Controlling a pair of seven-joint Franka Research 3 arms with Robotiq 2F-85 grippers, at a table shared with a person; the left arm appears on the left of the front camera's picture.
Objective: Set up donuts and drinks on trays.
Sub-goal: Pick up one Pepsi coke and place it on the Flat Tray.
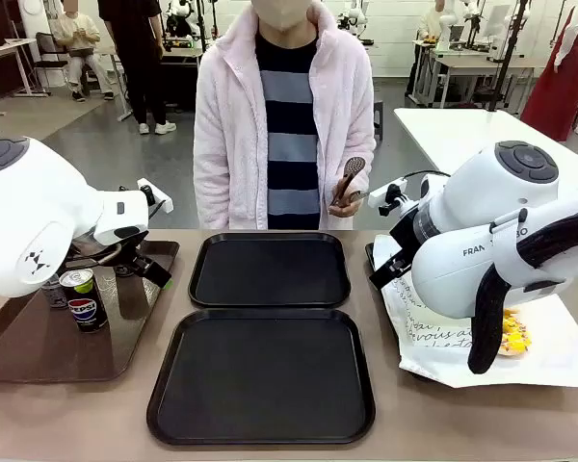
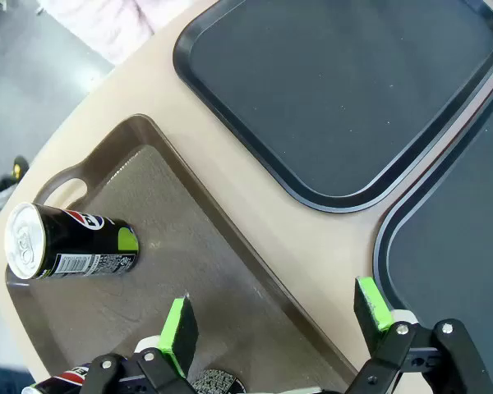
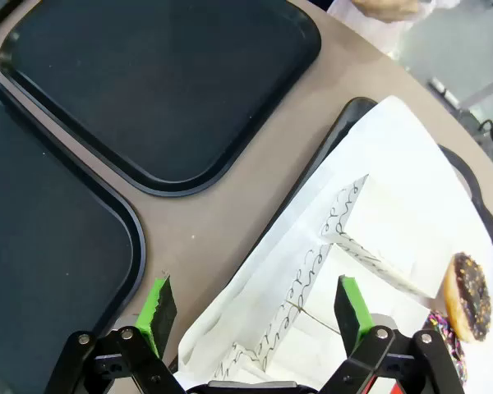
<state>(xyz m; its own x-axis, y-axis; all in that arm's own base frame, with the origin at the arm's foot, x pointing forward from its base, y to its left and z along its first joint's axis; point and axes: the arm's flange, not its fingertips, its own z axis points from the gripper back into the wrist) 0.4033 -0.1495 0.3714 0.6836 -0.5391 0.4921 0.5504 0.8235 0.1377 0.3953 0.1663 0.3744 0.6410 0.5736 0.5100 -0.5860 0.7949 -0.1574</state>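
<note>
Two matte black trays lie mid-table with nothing on them, the far tray (image 1: pixel 270 269) (image 2: pixel 337 90) (image 3: pixel 156 82) and the near tray (image 1: pixel 260 375) (image 2: pixel 468 254) (image 3: pixel 41 238). A Pepsi can (image 1: pixel 82 299) (image 2: pixel 70 250) stands on the glossy brown tray (image 1: pixel 29 351) (image 2: pixel 189 246), with a second can (image 1: pixel 53 289) partly hidden behind it. My left gripper (image 1: pixel 154 272) (image 2: pixel 275 316) hovers open over the brown tray's right rim, apart from the cans. Over the white paper's (image 3: pixel 378 246) edge, my right gripper (image 3: pixel 255 308) is open. A chocolate sprinkled donut (image 3: pixel 468 295) and a yellow donut (image 1: pixel 513 333) lie on that paper.
A person in a pink jacket stands at the far side holding brown tongs (image 1: pixel 350 178). A white paper sleeve with black script (image 3: pixel 378 234) lies on the paper-lined tray (image 3: pixel 349 115) at the right. Bare tabletop (image 3: pixel 246 189) separates the trays.
</note>
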